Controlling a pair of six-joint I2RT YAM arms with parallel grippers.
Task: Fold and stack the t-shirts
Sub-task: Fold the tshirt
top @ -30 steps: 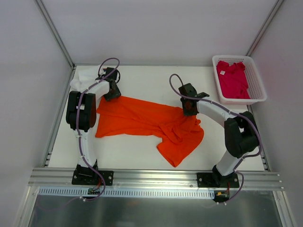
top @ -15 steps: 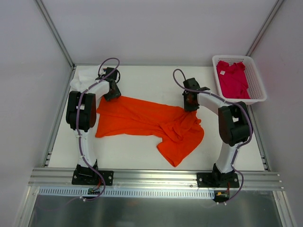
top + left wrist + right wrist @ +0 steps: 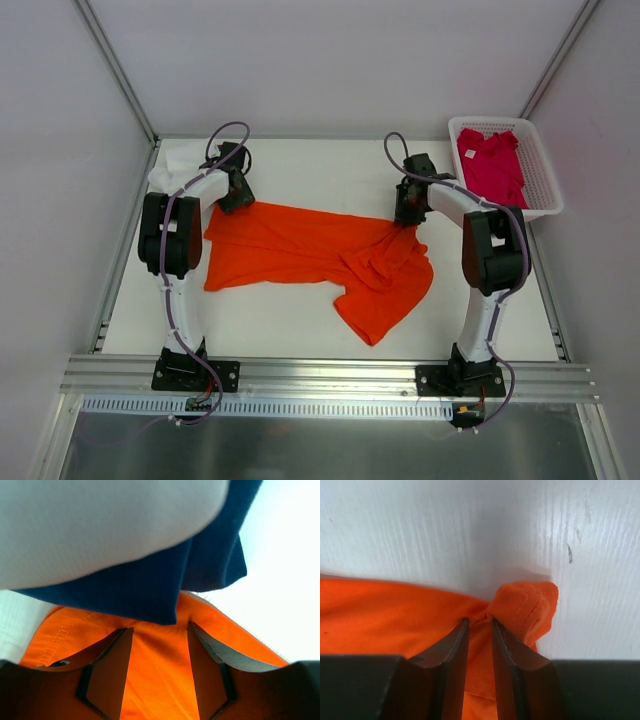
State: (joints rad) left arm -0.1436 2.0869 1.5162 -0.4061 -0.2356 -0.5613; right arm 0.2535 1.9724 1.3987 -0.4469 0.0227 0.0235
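While clamped on the orange shirt [image 3: 300,245] at the right fingers [image 3: 404,217], spread apart over its flat corner at the left fingers [image 3: 237,196].

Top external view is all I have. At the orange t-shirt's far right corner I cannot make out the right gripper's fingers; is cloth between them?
Observer: Yes. The right gripper has its jaws almost together, with a fold of the orange t-shirt pinched between them.
Operator: What lies just past the left gripper?
Observer: A navy t-shirt overlaps the orange edge there, and white cloth covers part of it.
Operator: Is the left gripper closed?
Observer: No, its jaws stand apart over flat orange cloth.
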